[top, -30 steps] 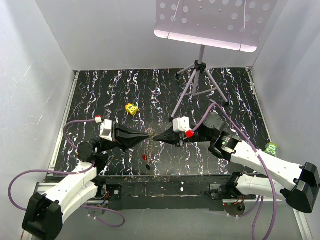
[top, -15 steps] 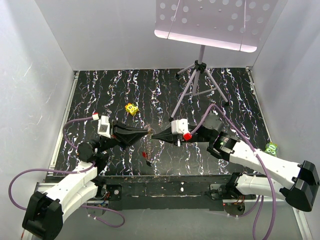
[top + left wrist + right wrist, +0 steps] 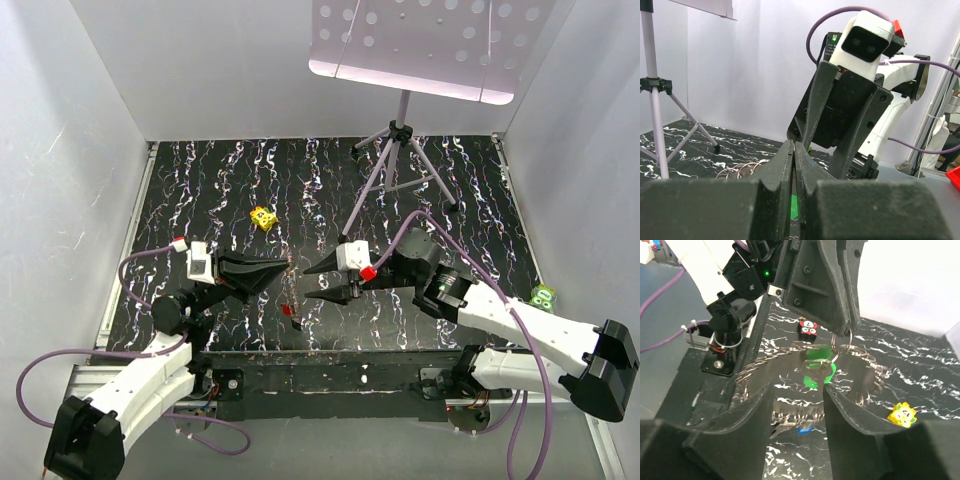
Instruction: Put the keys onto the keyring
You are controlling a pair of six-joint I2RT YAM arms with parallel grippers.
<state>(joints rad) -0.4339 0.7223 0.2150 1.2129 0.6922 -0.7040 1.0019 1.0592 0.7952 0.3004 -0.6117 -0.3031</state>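
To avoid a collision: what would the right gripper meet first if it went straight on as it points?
Probably the green key, hanging from the keyring in the left gripper, straight ahead of the open right gripper; depth is unclear.

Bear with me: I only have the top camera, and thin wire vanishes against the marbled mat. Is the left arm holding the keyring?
Observer: Yes. The right wrist view shows the left gripper shut on the keyring, which hangs from its tips.
Operator: Any key on it?
Observer: A green key appears to hang from the wire just below those tips.
Operator: Other keys nearby?
Observer: A blue key shows lower down, beside more silvery loops. I cannot tell whether it is threaded or lying loose.
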